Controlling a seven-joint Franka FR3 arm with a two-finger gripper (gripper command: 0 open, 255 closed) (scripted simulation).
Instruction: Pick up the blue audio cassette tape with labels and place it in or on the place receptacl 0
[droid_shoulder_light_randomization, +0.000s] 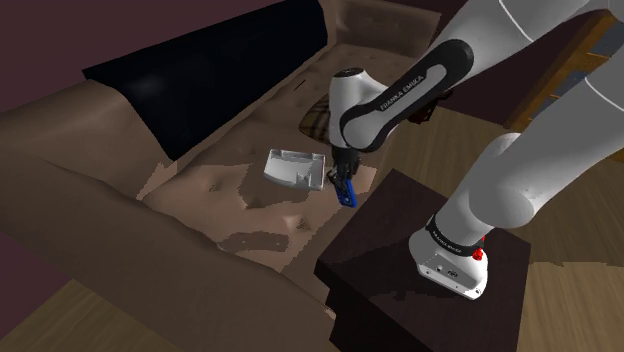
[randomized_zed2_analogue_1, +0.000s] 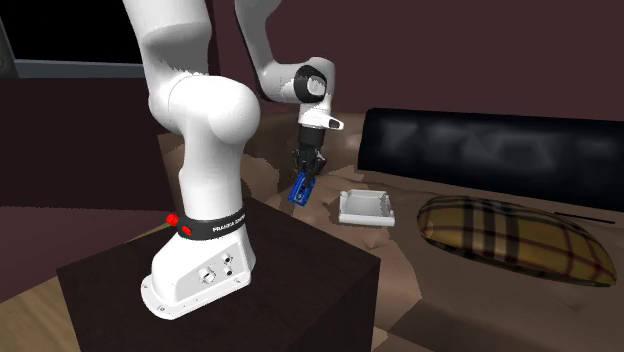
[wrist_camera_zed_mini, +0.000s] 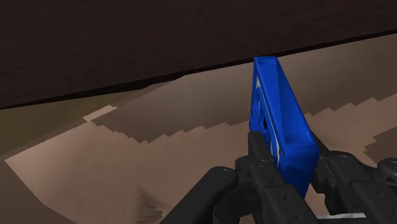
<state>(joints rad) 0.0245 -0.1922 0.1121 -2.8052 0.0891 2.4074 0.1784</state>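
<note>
- Holds the blue cassette (wrist_camera_zed_mini: 280, 127) on edge and clear of the sofa seat (droid_shoulder_light_randomization: 230, 205), apparently so as not to drag on the brown cushion during the carry.
- Clamps it by its two broad faces with the fingers (wrist_camera_zed_mini: 257, 149) drawn narrow around the shell.
- Grips near one end only, leaving most of the cassette standing out beyond the tips. Probably lets it go down into a shallow dish without the gripper (randomized_zed2_analogue_1: 303, 168) meeting the rim.
- Hangs just beside the white receptacle (droid_shoulder_light_randomization: 280, 172), on the side nearer the dark stand (droid_shoulder_light_randomization: 400, 235), and not yet over it.
- Lies open side up and low-walled on the seat, that receptacle, apart from the plaid cushion (randomized_zed2_analogue_1: 510, 240) further along the sofa.
- Reads as the carry step: pick done, placing not yet done.
- Calls next for a short move sideways over the receptacle, then a lowering before letting go.
- Risks a topple or a bounce over the low wall if released from height with the cassette on edge.
- Risks a slip or swivel as well, given a hold near one end only.
</note>
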